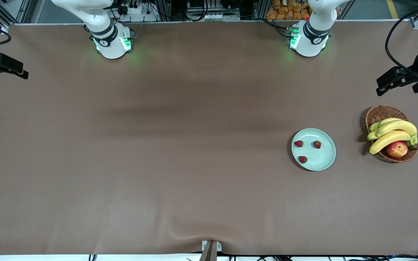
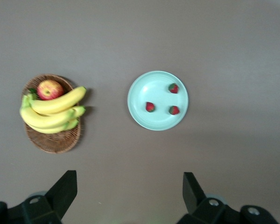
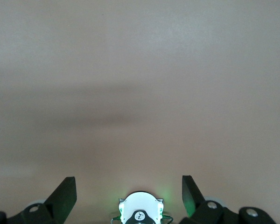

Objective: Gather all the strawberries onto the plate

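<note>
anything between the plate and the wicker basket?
No. Between the plate and the basket there is only bare brown table, plain in the front view and the left wrist view.

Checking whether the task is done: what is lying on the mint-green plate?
Three strawberries lie on the plate, apart from each other. Nothing covers them, though the plate hides the table beneath it.
</note>
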